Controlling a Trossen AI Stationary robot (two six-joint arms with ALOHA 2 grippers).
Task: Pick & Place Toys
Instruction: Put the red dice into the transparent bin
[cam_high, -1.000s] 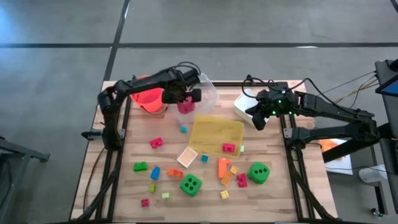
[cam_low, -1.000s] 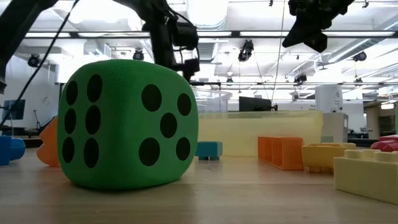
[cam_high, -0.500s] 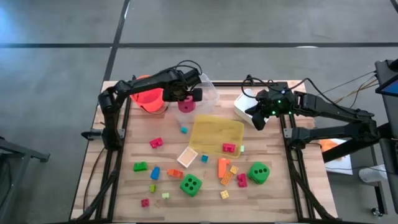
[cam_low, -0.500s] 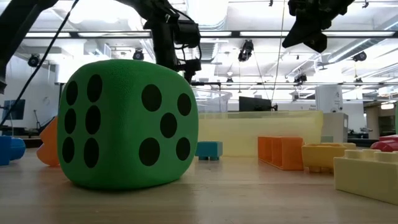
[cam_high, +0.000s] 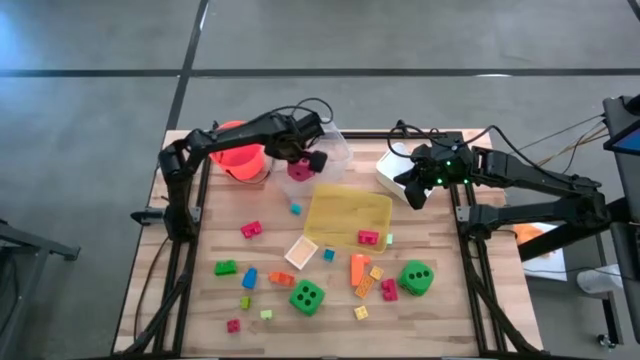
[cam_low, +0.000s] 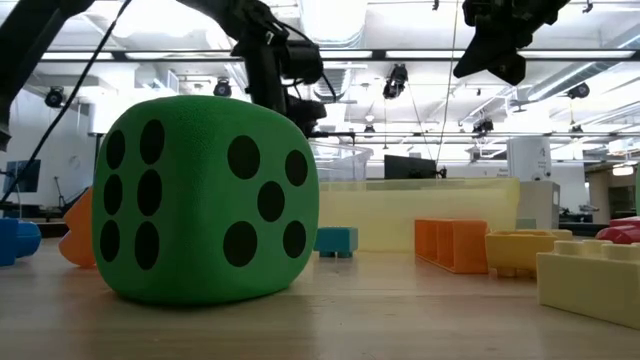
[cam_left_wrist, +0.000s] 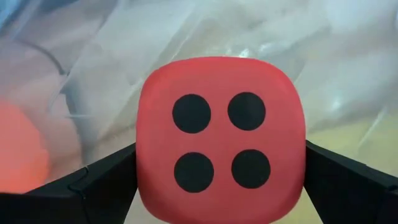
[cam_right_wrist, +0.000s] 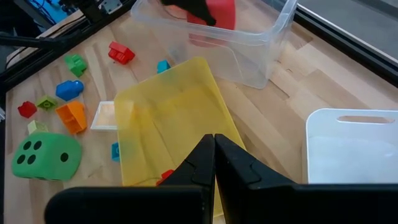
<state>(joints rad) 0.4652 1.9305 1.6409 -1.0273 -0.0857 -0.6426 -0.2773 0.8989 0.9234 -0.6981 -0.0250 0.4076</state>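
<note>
High view: left pincer (cam_high: 300, 160) grasping pink die (cam_high: 299, 170) over clear tray (cam_high: 338, 148). Right pincer (cam_high: 414, 192) clenched, idle by white tray (cam_high: 388, 172). Most blocks, green dice (cam_high: 307, 296) unsorted on worktop (cam_high: 450, 320); task looks barely begun.

two dark, slender jointed arms on black tube-frame stands. black cables looping over the left arm (cam_high: 240, 131) near its wrist, more trailing along the right arm (cam_high: 530, 178). small green light glowing by the right wrist. matte black wedge-shaped fingers (cam_right_wrist: 199, 163) with flat inner faces.
</note>
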